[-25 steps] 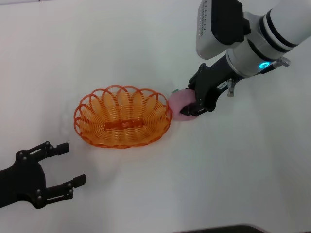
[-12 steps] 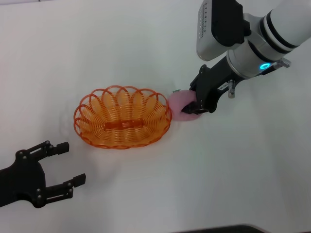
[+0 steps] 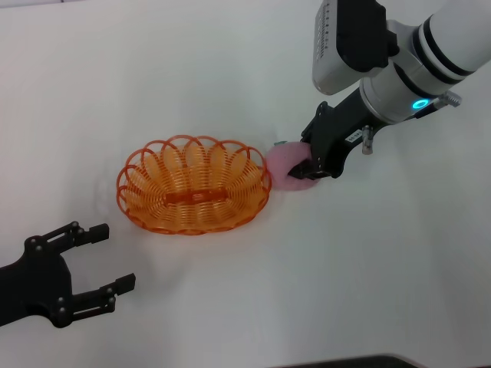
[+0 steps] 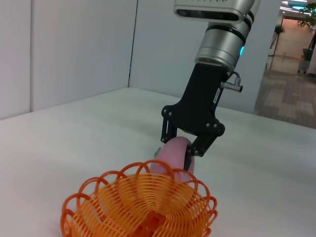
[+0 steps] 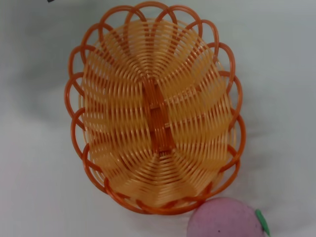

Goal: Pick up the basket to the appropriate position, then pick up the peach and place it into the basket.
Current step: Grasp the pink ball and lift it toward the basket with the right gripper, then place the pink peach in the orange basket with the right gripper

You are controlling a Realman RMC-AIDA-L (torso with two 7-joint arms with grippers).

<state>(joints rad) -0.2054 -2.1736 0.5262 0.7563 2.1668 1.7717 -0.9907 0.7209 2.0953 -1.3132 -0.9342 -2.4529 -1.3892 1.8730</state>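
Observation:
The orange wire basket (image 3: 193,185) sits empty on the white table, left of centre; it also shows in the left wrist view (image 4: 143,207) and the right wrist view (image 5: 155,111). The pale pink peach (image 3: 284,162) rests on the table, touching or almost touching the basket's right rim. It also shows in the left wrist view (image 4: 173,150) and the right wrist view (image 5: 227,219), its green stem tip turned away from the basket. My right gripper (image 3: 299,161) comes down from the upper right, its black fingers shut on the peach's two sides. My left gripper (image 3: 116,257) is open and empty at the lower left, apart from the basket.
The white table (image 3: 230,307) stretches around the basket on all sides. The right arm's white and black body (image 3: 391,69) hangs over the table's upper right. A dark edge shows along the table's front.
The right gripper has stayed in place and closed on the peach. The peach, the basket and the left arm have not moved.

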